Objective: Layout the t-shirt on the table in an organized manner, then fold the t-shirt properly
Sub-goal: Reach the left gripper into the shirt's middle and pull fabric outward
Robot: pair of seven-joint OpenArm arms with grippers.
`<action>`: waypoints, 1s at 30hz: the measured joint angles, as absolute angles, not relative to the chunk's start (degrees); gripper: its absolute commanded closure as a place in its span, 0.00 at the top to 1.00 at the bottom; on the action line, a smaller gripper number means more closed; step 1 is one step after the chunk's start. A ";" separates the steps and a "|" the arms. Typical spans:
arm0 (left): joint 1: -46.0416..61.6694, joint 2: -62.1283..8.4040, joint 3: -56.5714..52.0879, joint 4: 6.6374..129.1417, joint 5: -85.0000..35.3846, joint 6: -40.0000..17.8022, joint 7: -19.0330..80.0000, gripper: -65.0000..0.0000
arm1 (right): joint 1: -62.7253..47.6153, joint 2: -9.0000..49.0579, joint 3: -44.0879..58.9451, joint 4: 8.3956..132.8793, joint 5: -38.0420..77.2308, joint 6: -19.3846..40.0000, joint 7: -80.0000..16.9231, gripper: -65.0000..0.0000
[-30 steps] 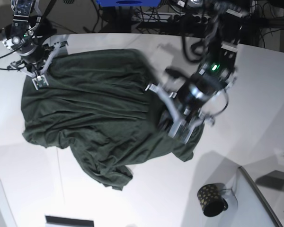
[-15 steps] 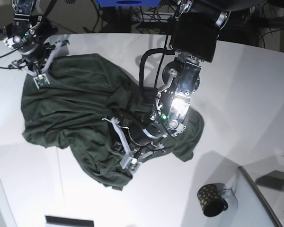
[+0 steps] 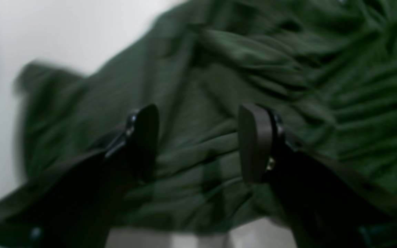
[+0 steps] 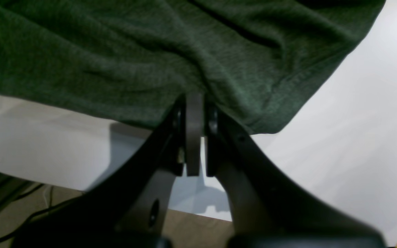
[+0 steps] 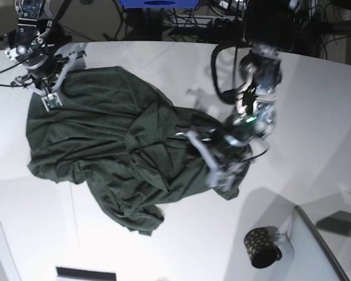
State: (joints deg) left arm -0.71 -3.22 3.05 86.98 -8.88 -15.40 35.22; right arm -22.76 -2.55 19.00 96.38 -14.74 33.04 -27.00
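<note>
Two grippers work a rumpled t-shirt [image 5: 105, 146] on the table [image 5: 316, 117]: right gripper [image 4: 195, 103] clamps one edge as an anchor, left gripper [image 3: 198, 141] hovers over it, jaws apart.

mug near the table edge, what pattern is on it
Dark mug with small gold dots, seen best in the base view.

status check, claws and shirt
Right claw shut on t-shirt edge. Left claw open above bunched fabric. Shirt crumpled, not laid out. Mug clear.
</note>
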 measured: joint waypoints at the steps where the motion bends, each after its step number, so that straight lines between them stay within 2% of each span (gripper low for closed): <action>1: 1.28 -3.25 0.47 88.82 -8.99 -15.57 35.16 0.54 | -22.76 -2.52 19.00 96.36 -14.74 33.01 -26.98 0.02; 4: 6.87 -3.55 -3.97 91.44 -8.01 -14.94 35.64 0.54 | -22.72 -2.68 19.00 96.33 -14.79 33.04 -26.98 0.02; 9: 10.24 -2.85 -4.32 90.70 -8.91 -15.53 34.83 0.54 | -22.09 -2.68 19.00 96.29 -14.76 33.04 -27.00 0.02; 12: 11.75 -2.31 -6.66 87.11 -10.68 -15.68 27.16 0.55 | -21.69 -2.66 19.00 96.29 -14.74 33.04 -26.94 0.02; 15: 12.84 -2.90 -7.94 82.65 -17.91 -15.00 24.86 0.56 | -21.69 -2.70 19.00 96.29 -14.79 33.04 -26.98 0.02; 17: 12.64 -3.66 -8.14 80.47 -23.35 -15.16 24.82 0.64 | -21.80 -2.68 19.00 96.29 -14.76 33.04 -26.98 0.02; 20: 11.00 -5.50 -7.46 77.45 -27.57 -15.22 24.47 0.86 | -21.93 -2.68 19.00 96.29 -14.79 33.04 -26.98 0.02; 22: 10.33 -5.78 -7.68 75.90 -27.53 -15.03 23.94 0.94 | -21.93 -2.70 19.00 96.29 -14.76 33.04 -26.98 0.02; 24: 9.87 -5.76 -7.79 74.98 -27.57 -15.09 23.33 0.93 | -21.91 -2.68 19.00 96.29 -14.76 33.04 -26.98 0.02; 30: 4.43 -5.10 -7.53 67.92 -28.77 -16.03 21.78 0.81 | -21.91 -2.70 19.00 96.25 -14.76 33.04 -26.96 0.02</action>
